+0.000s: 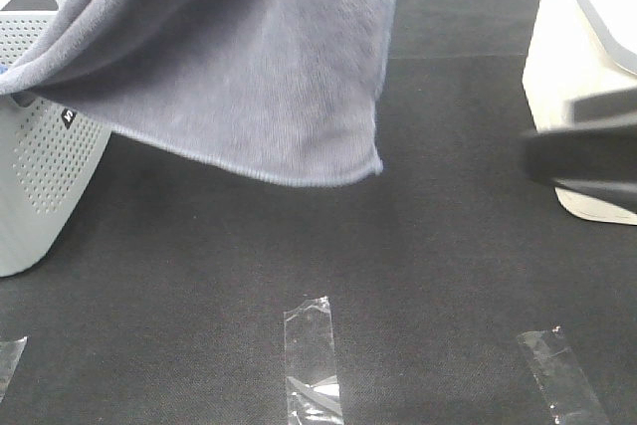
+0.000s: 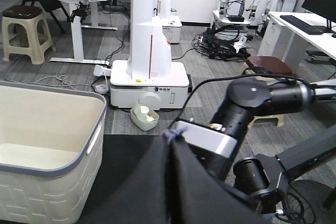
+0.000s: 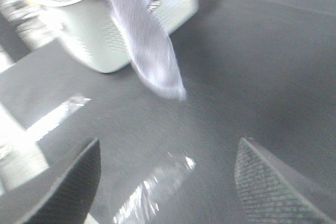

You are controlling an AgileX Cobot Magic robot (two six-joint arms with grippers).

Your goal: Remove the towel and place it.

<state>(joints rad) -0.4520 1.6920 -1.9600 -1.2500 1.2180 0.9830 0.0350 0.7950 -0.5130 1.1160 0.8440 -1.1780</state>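
Note:
The greyish-lavender towel (image 1: 249, 67) hangs in the air from above the top edge of the exterior view. Its lower hem floats over the black mat, and its left side drapes over the grey perforated basket (image 1: 40, 166). In the left wrist view the towel (image 2: 173, 182) shows as a small lavender bit at the fingertips; my left gripper's fingers are in view, shut on it. My right gripper (image 3: 168, 182) hovers well above the mat, its two ribbed fingers (image 3: 262, 182) wide apart with nothing between them. It faces the hanging towel (image 3: 147, 45) and the basket (image 3: 105, 35). In the exterior view the right gripper (image 1: 582, 151) is a dark blur at the right.
A white basket (image 1: 557, 67) stands at the right edge, its grey rim (image 2: 100, 124) seen from the left wrist. Strips of clear tape (image 1: 311, 360) (image 1: 562, 375) lie on the mat near the front. The right arm (image 2: 252, 108) stretches beside the towel.

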